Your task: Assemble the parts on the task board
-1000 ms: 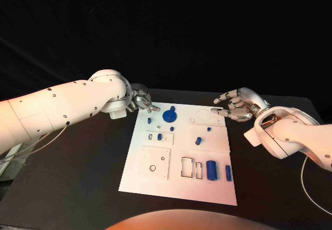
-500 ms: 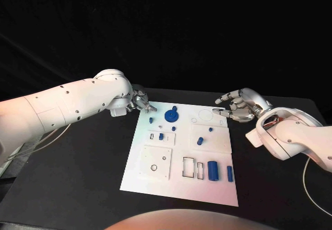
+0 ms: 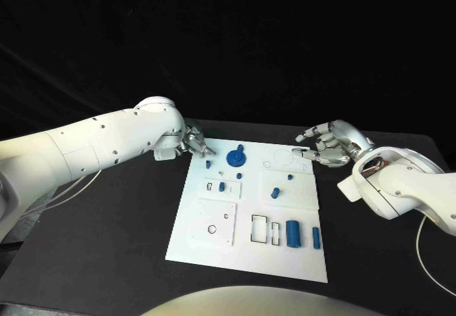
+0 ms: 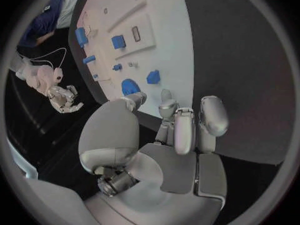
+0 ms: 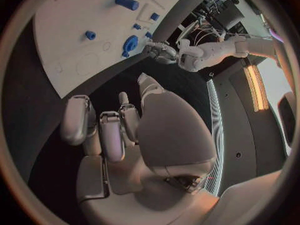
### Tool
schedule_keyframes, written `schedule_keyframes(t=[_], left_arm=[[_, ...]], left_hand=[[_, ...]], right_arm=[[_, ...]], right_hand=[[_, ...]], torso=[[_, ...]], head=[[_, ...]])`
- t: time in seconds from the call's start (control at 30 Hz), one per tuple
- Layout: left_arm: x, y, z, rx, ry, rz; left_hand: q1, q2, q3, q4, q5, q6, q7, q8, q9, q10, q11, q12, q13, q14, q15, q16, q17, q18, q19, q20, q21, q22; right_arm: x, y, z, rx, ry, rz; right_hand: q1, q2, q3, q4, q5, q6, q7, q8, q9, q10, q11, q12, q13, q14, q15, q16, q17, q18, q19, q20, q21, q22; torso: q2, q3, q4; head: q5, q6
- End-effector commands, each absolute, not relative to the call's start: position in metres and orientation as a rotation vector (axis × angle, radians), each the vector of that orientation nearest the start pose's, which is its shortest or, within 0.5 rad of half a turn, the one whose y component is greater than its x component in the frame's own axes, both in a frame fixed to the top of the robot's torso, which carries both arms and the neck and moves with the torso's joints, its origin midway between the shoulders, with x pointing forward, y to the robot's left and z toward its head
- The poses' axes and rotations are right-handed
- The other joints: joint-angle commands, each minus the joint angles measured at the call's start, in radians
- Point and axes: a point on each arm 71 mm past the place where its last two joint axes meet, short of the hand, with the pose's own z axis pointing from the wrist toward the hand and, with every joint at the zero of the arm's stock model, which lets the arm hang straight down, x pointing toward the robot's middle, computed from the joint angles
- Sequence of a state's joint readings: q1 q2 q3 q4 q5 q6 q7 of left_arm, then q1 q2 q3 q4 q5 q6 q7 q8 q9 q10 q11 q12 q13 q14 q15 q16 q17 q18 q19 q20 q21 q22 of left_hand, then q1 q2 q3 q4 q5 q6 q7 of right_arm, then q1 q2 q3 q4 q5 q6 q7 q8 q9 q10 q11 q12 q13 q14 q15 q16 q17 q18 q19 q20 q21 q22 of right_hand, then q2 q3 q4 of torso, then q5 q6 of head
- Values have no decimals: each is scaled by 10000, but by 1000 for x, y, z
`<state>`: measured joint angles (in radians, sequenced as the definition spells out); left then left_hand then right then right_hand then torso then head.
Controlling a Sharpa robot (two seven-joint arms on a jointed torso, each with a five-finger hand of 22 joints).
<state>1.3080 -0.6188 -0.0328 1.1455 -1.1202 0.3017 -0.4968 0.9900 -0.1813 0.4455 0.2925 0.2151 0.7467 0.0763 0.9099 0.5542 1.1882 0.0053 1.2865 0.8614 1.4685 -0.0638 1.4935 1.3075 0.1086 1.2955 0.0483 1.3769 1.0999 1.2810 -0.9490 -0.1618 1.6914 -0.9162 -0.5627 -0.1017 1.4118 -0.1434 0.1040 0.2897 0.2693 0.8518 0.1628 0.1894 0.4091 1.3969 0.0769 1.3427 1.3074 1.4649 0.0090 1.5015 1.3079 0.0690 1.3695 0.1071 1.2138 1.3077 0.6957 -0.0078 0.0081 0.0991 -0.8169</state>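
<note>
Head view: your left hand (image 3: 197,143) and right hand (image 3: 328,145) flank the board's (image 3: 238,253) far corners. Both hold nothing, fingers loosely curled apart; blue parts (image 3: 292,234) lie on it.

Probably lab: black table (image 3: 114,237), dark backdrop.

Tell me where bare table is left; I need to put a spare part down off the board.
Bare black table lies between the left arm and the task board, and nearer the robot past the board's edge. The far corners are crowded: left hand, right hand.
</note>
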Motion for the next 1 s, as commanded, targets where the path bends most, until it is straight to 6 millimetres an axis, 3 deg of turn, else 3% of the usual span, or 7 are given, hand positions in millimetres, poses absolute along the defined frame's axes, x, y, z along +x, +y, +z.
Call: schedule_keyframes(t=[0.03,0.7,0.9,1.0], left_arm=[[554,211,-197,-1237,23583,-2641],[549,206,-203,-850,24057,-2650],[548,205,-203,-832,24082,-2665],[548,205,-203,-859,24089,-2704]], left_hand=[[104,-42,-60,-2,-13,-38,5,-69,-14,-89,-1,-60,-13,493,80,-48,684,-133,-62,17,-47,-15],[260,-3,-173,-25,-21,60,9,-106,-25,-109,11,-44,5,478,102,-57,670,-128,-79,57,-54,-18],[461,115,-186,-24,12,120,3,-129,-28,-96,6,-18,41,479,101,-52,683,-128,-75,71,-47,3],[682,280,-165,-24,30,161,-9,-153,-28,-101,-4,-9,40,478,95,-53,683,-127,-76,75,-43,15]], right_arm=[[456,-218,-176,3996,16457,8465],[457,-219,-176,4004,16460,8445],[457,-219,-176,4008,16462,8440],[457,-219,-176,4011,16465,8435]], right_hand=[[-102,22,50,9,-19,-41,1,69,-11,-63,-1,-65,305,544,-61,-56,320,190,-51,12,-69,122],[-111,22,65,4,-17,-39,-2,84,-16,-68,-4,-72,297,542,-63,-64,311,193,-55,11,-88,113],[-111,22,65,4,-17,-39,-2,84,-16,-68,-4,-72,297,542,-63,-64,311,193,-55,11,-88,113],[-111,22,65,4,-17,-39,-2,84,-16,-68,-4,-72,297,542,-63,-64,311,193,-55,11,-88,113]], torso=[[-4,7,0],[-20,10,-1],[-10,10,3],[-9,6,5]], head=[[11,-5],[0,-33],[1,-35],[1,-45]])
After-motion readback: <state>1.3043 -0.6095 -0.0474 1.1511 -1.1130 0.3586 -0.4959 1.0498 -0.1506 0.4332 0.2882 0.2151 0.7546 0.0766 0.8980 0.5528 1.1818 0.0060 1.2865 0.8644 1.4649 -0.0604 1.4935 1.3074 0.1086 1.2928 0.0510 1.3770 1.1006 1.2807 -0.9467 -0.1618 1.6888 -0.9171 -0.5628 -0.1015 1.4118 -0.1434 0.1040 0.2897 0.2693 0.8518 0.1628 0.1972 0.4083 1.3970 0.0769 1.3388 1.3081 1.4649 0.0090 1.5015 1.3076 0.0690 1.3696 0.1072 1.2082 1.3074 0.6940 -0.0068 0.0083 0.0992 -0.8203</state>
